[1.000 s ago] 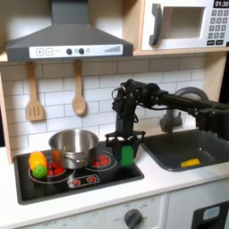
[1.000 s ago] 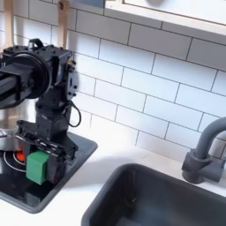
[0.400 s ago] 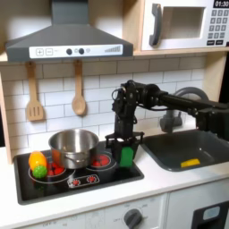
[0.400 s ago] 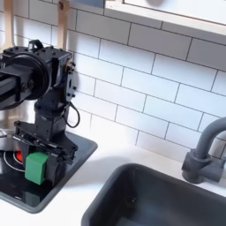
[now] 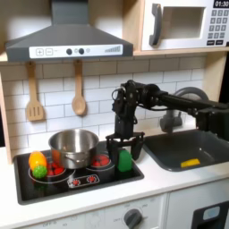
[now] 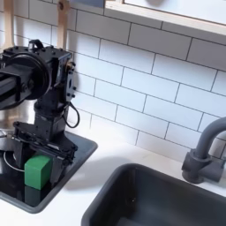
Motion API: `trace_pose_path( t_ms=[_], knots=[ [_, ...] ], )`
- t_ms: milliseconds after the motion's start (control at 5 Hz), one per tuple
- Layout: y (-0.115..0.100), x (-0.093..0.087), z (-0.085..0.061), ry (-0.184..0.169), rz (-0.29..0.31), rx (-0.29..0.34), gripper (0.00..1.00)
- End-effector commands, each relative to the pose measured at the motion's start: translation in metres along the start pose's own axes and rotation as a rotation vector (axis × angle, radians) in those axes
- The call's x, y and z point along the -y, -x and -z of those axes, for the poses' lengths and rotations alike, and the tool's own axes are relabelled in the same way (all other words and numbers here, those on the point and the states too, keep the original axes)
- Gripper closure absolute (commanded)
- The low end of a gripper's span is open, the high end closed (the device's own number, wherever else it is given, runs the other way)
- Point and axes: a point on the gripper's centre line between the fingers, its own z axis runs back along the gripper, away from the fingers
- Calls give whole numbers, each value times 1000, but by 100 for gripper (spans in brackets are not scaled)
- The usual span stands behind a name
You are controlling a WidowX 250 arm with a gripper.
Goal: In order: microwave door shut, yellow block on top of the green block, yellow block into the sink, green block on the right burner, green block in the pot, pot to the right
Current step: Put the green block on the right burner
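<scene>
One green block [image 5: 125, 161] is seen standing on the black cooktop [image 5: 89, 183], to the pot's [image 5: 74, 145] right in the first exterior view and at the outer edge of the right burner [image 5: 100, 161]. It rests flat and upright. The end effector [image 5: 123, 143] is held directly above it, on the same side of the pot. Its jaws are spread wide, nothing is gripped, and the fingers reach down past the block's top face in the second exterior view [image 6: 37, 169].

The block is judged to be light, rigid and smooth-sided, so slipping is a risk only if it is pinched off-centre. It would best be taken by two opposite vertical faces, low enough that the pads are seated squarely. The pot is judged heavier and slippery, being polished metal; its rim is the likeliest place to be hooked for dragging.

Further from the pot, on the first exterior view's right, the yellow block [image 5: 190, 163] is seen lying inside the sink [image 5: 170, 143]. Above the pot and to that same side, the microwave door [image 5: 179, 25] is shut.

Digits beginning "01:3" can be read on the microwave's display [image 5: 221, 4]; the keypad below it and the marks on the hood panel [image 5: 70, 51] above the pot are too small to be read.
</scene>
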Motion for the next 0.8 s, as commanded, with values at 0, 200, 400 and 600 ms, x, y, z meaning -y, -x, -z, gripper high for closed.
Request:
trace_pose_path(
  t_ms=[0, 200, 400, 600],
  knots=[
    [3, 0, -15, 18, 6, -4, 0],
    [5, 2, -21, 24, 29, 1, 0],
    [12, 4, -23, 38, 34, -2, 0],
    [21, 4, -41, 34, 40, 42, 0]
  ],
)
